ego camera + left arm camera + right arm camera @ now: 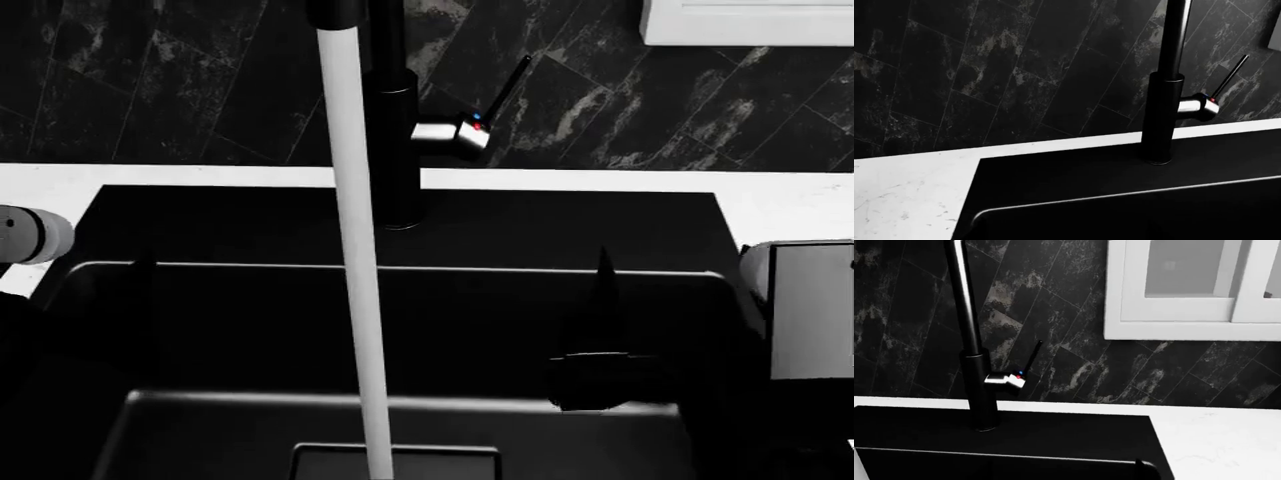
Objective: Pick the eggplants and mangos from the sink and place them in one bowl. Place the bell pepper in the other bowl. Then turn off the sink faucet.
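Looking from the left wrist, the sink faucet (1164,100) stands on the black sink (1121,200) deck beside the white counter (901,190). In the head view, a white water stream (358,280) falls into the basin; a dark right claw (601,330) hangs inside, its spread unclear. The right wrist shows a white window frame (1187,330).

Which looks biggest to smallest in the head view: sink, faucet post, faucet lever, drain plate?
1. sink, fills most of the frame
2. faucet post, tall, cut off at the top edge
3. and 4. unsure: faucet lever is thin and short; drain plate is cut off at the bottom edge, so its extent is unknown
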{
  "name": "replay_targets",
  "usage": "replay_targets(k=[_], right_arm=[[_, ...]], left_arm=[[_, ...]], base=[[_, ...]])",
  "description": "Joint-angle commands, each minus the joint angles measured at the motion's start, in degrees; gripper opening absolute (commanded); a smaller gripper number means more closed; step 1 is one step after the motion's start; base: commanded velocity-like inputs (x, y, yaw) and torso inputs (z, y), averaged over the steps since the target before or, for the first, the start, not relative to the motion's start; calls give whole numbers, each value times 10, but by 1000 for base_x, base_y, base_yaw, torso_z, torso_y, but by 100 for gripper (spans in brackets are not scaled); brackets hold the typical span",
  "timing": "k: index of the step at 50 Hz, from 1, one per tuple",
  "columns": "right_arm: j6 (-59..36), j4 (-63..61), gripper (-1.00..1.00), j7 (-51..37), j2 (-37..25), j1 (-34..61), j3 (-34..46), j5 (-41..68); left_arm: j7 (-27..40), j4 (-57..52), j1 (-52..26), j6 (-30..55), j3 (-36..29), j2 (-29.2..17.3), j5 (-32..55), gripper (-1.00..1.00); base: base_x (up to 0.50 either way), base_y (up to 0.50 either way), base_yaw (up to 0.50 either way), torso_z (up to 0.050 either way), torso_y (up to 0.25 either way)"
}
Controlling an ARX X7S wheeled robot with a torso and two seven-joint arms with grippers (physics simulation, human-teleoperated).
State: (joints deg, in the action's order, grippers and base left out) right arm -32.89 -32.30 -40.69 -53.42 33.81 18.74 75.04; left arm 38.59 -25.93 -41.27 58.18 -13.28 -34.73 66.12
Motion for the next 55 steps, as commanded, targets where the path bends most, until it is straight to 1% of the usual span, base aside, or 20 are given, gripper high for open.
replay_targets(k=[1, 4, 7, 8, 10, 11, 14, 15, 19, 20, 21, 22, 23, 24, 27, 29, 32, 43, 50, 55], right_arm=[[-33, 35, 100, 10, 22, 52, 14, 8], [-34, 89, 100, 40, 50, 90, 26, -15], [-43, 173, 100, 86, 93, 147, 60, -59], [-45, 214, 100, 118, 111, 173, 75, -77], [-46, 261, 100, 152, 129, 208, 100, -114], [-34, 295, 100, 166, 145, 220, 96, -117], [-24, 355, 100, 204, 167, 254, 112, -145], [-21, 385, 100, 222, 178, 268, 118, -154], [-9, 484, 100, 274, 207, 310, 141, -189], [-10, 510, 100, 279, 212, 319, 146, -198], [3, 537, 100, 293, 220, 326, 146, -205], [13, 560, 100, 305, 227, 332, 144, -208], [24, 587, 100, 321, 235, 342, 151, -221], [39, 618, 100, 341, 246, 353, 157, -233], [70, 693, 100, 377, 271, 377, 173, -263], [85, 733, 100, 398, 286, 387, 180, -274], [104, 792, 100, 419, 306, 401, 187, -289], [128, 838, 100, 435, 319, 411, 182, -294], [171, 967, 100, 477, 365, 469, 184, -313], [210, 1069, 100, 515, 399, 510, 186, -329]], left_arm=[[-23, 27, -21, -10, -15, 14, -20, 100], [-29, 49, -38, -15, -21, 26, -30, 100], [-43, 84, -52, -27, -24, 44, -37, 100], [-66, 94, -66, -31, -48, 44, -60, 100], [-69, 126, -86, -39, -57, 62, -77, 100], [-77, 146, -99, -51, -66, 70, -97, 100], [-90, 196, -117, -77, -77, 92, -124, 100], [-108, 211, -128, -95, -103, 96, -157, 100], [-134, 279, -146, -143, -121, 124, -197, 100], [-163, 287, -142, -196, -145, 121, -240, 100], [-156, 322, -154, -166, -128, 135, -211, 100], [-163, 339, -159, -168, -125, 141, -207, 100], [-176, 340, -161, -194, -144, 138, -236, 100], [-176, 366, -172, -182, -144, 146, -233, 100], [-190, 401, -180, -223, -155, 157, -262, 100], [-190, 419, -181, -227, -152, 162, -262, 100], [-186, 434, -187, -229, -146, 167, -261, 100], [-183, 435, -201, -233, -149, 163, -270, 100], [-181, 453, -216, -234, -143, 165, -270, 100], [-183, 446, -218, -230, -144, 166, -267, 100]], base=[[0, 0, 0, 0, 0], [0, 0, 0, 0, 0], [0, 0, 0, 0, 0], [0, 0, 0, 0, 0], [0, 0, 0, 0, 0], [0, 0, 0, 0, 0], [0, 0, 0, 0, 0], [0, 0, 0, 0, 0], [0, 0, 0, 0, 0], [0, 0, 0, 0, 0], [0, 0, 0, 0, 0], [0, 0, 0, 0, 0], [0, 0, 0, 0, 0], [0, 0, 0, 0, 0], [0, 0, 0, 0, 0], [0, 0, 0, 0, 0], [0, 0, 0, 0, 0], [0, 0, 0, 0, 0], [0, 0, 0, 6, -115], [0, 0, 0, 11, -192]])
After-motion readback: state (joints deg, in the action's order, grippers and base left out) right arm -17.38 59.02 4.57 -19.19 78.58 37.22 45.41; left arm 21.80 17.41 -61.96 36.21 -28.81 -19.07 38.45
